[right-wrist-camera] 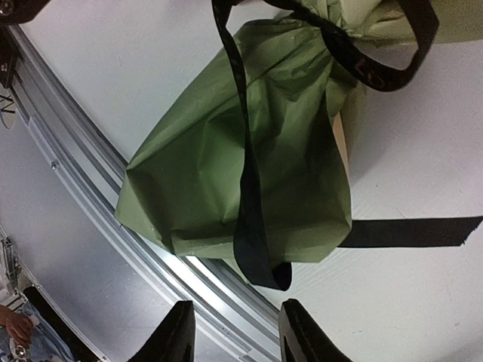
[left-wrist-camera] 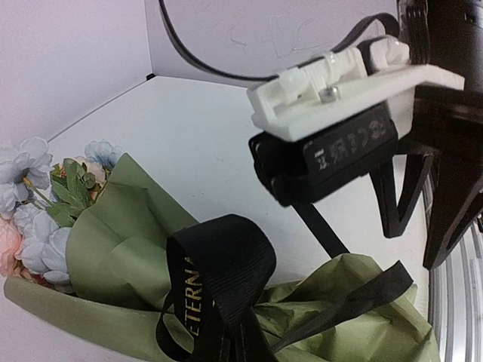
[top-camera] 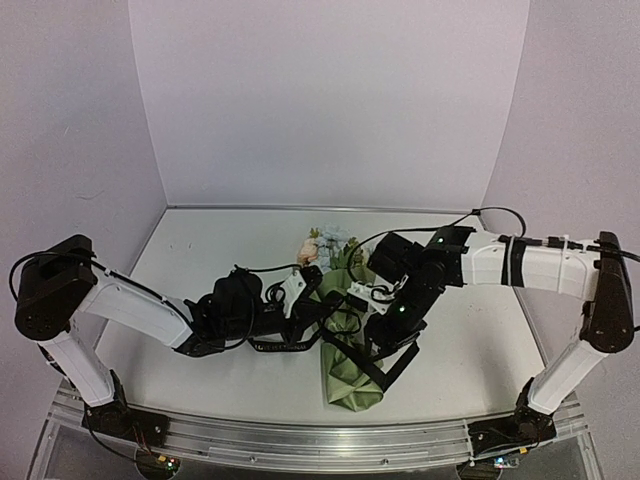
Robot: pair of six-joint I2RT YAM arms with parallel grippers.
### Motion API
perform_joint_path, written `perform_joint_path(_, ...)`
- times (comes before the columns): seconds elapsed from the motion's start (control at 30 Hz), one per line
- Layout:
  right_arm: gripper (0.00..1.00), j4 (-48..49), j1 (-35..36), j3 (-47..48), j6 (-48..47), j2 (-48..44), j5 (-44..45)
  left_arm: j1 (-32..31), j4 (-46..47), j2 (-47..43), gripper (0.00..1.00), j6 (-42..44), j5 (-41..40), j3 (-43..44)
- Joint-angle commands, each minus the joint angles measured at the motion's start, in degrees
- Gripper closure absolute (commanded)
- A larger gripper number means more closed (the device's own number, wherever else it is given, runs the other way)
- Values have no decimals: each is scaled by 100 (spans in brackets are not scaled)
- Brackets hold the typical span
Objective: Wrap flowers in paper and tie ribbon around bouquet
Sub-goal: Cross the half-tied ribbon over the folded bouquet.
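With the bouquet (top-camera: 350, 370) wrapped, the ribbon (left-wrist-camera: 219, 260) is being tied; its three-o'clock tail is to be taken by the part-open, empty right gripper (right-wrist-camera: 238, 309), the left gripper (top-camera: 303, 288) being closed

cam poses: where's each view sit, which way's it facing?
Top external: above and behind the bases, looking down on the table; left arm and right arm show.
Left wrist: low, facing across the bouquet toward the right arm's white mount.
Right wrist: above the bouquet's folded end, facing the near rail; own open right tool shows.
Shared: bouquet and ribbon, all three.
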Motion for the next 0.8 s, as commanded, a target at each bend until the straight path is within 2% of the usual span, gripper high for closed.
perform_joint_path(0.0, 62, 517, 122, -179, -70, 194, 210, 67, 184, -216, 98, -45, -26, -61)
perform_joint_path(0.3, 63, 981, 160, -493, 134, 259, 264, 112, 106, -244, 98, -87, 62, -156)
perform_joint_path(0.47, 68, 1132, 178, -646, 267, 248, 182, 118, 125, -311, 98, -90, 43, -256)
perform_joint_path(0.77, 99, 1080, 181, -689, 429, 114, 77, 160, 103, -402, 97, 6, 17, -286)
